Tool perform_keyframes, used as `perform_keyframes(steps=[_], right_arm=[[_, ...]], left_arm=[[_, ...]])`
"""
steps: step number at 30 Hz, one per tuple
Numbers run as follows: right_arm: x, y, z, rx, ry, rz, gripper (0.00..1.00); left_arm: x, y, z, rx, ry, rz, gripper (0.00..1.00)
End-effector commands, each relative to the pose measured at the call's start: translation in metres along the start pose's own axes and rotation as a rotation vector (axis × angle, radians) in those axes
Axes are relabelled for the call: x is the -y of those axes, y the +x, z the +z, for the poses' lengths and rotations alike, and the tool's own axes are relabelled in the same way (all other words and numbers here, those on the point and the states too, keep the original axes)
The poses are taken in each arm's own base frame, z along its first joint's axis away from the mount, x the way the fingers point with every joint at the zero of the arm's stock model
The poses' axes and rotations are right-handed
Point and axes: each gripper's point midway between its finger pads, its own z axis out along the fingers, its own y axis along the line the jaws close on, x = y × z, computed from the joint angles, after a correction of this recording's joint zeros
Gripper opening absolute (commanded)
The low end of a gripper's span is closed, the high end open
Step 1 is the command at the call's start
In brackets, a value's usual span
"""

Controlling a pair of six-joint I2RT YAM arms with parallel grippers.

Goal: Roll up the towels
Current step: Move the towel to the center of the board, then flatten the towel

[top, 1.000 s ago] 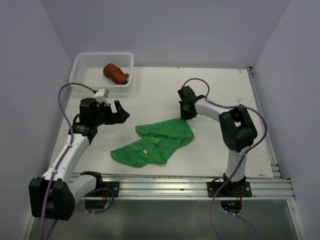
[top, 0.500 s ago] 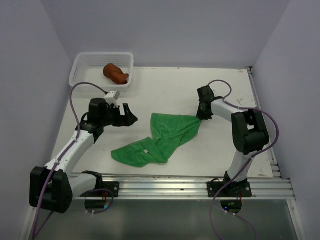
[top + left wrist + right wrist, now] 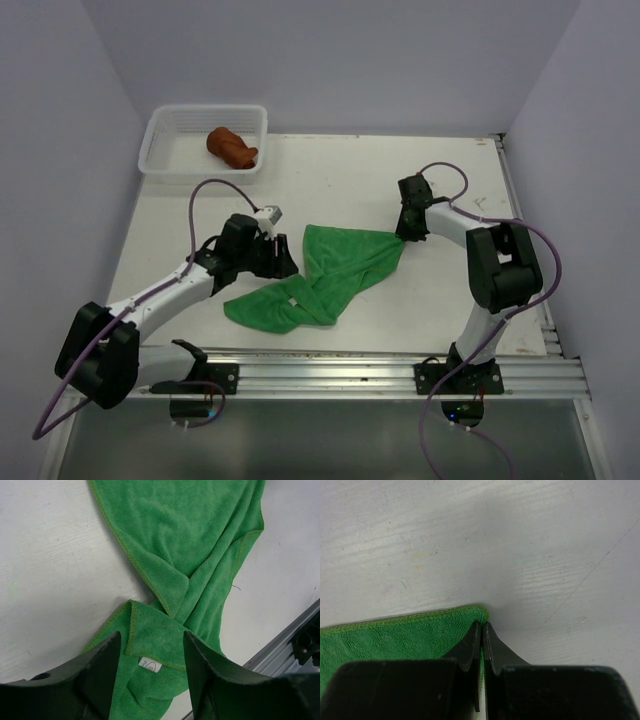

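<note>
The green towel [image 3: 340, 265] lies crumpled and half folded in the middle of the table, spread toward the right. My right gripper [image 3: 403, 237] is shut on its far right corner; the right wrist view shows the fingertips [image 3: 482, 627] pinching the hem of the green towel [image 3: 395, 640]. My left gripper [image 3: 285, 265] hovers at the towel's left edge. Its jaws [image 3: 152, 655] are open, straddling a folded flap of the green towel [image 3: 190, 540] with a white label [image 3: 149, 665]. The rust-brown towel [image 3: 232, 146] lies bunched in the white basket [image 3: 160, 130].
The basket stands at the back left corner of the table. An aluminium rail [image 3: 350, 375] runs along the near edge, also seen close to the towel as a rail [image 3: 300, 630] in the left wrist view. Walls close in the left, back and right sides.
My left arm has swung right and forward to the towel's left edge, its jaws narrowing. The right gripper pulled the towel's corner to the right, then stayed nearly still.
</note>
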Motion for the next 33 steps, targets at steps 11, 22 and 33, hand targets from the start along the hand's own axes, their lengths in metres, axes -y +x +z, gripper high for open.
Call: perform_keyframes(steps=[11, 22, 33], right_arm=[[0.019, 0.056, 0.013, -0.168, 0.044, -0.037, 0.0], [0.017, 0.057, 0.013, -0.173, 0.03, -0.038, 0.0], [0.017, 0.059, 0.014, -0.173, 0.024, -0.039, 0.0]], left_arm=[[-0.006, 0.047, 0.011, -0.082, -0.05, -0.058, 0.42], [-0.02, 0.054, 0.023, -0.091, -0.116, -0.035, 0.5], [-0.02, 0.055, 0.032, -0.107, -0.12, -0.02, 0.48]])
